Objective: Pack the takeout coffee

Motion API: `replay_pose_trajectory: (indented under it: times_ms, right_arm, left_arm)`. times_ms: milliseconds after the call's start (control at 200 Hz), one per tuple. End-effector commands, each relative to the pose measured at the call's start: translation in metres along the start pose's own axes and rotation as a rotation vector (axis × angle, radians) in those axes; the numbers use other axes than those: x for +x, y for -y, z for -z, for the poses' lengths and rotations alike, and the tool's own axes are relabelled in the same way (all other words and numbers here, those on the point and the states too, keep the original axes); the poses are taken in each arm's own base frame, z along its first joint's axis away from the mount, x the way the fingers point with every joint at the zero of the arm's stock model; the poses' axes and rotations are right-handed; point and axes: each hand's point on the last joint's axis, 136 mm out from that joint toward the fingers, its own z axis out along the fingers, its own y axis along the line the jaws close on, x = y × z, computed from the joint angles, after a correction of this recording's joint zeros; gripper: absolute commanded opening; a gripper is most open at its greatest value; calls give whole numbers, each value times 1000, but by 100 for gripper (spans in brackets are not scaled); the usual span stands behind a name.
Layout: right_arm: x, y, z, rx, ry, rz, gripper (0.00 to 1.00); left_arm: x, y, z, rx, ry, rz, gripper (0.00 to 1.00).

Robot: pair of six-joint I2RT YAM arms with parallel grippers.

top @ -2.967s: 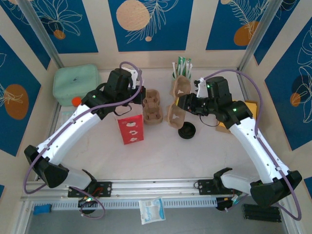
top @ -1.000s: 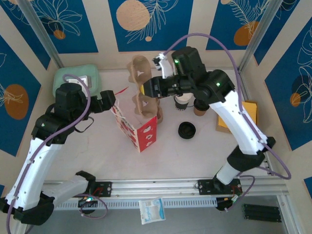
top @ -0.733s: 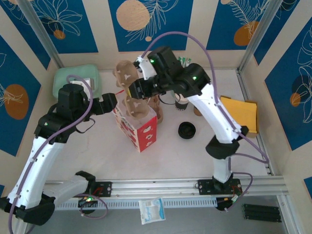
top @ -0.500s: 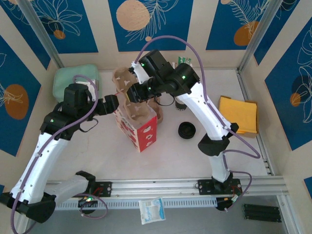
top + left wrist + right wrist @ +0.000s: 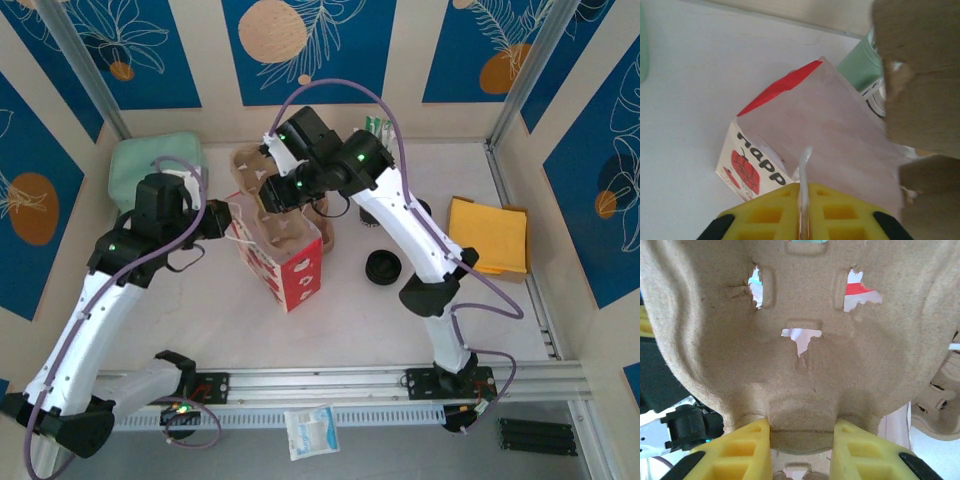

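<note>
The white table (image 5: 330,320) is carrying everything here. On it, a red and white paper bag (image 5: 285,262) is standing open, with its mouth facing up. Behind the bag and to its left, a mint-green box with rounded corners (image 5: 150,165) is sitting near the back wall.

A tan moulded pulp cup carrier (image 5: 250,165) is hanging upright just above the bag. Its lower end is reaching the bag's mouth, but I cannot tell how deep it is going. The right gripper (image 5: 800,440) is pinching the carrier's edge between its yellow fingers, which are standing narrow with only the pulp wall between them. From above, this gripper (image 5: 274,190) is hovering over the back of the bag.

At the bag's left side, the left gripper (image 5: 228,218) is gripping the bag. In the left wrist view its fingers (image 5: 765,215) are pressing together on a thin white strip at the bag's rim.

Well to the right of the bag, a flat yellow-orange paper stack (image 5: 487,233) is lying. A mint-green cup of sticks (image 5: 374,127) is standing behind the bag, to the right.

The takeout coffee (image 5: 421,208) is standing to the right of the bag and is mostly hidden under the right arm. Only a small dark part is peeking out.

A round black plastic lid (image 5: 384,267) is lying alone, near the bag's right side.
</note>
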Motion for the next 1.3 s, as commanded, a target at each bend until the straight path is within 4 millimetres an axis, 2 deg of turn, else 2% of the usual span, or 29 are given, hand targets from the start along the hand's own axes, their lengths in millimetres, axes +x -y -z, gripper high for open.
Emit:
replay_pose_trajectory:
  times_ms: [0,160,530,985,1295]
  right_arm:
    - [-2,2,-7,24,6,24,27]
    - [2,5,-18,33,-23,24,26]
    - [19,11,-31,89,-94,49,26]
    - [36,18,-38,164,-158,54,26]
    - [48,17,-42,196,-204,102,25]
  left_arm:
    - [0,8,9,55,17,19,7]
    - [5,11,12,85,10,39,0]
    - [20,6,9,97,-2,83,0]
    - [16,3,22,92,54,108,0]
    - [20,1,19,84,44,108,0]
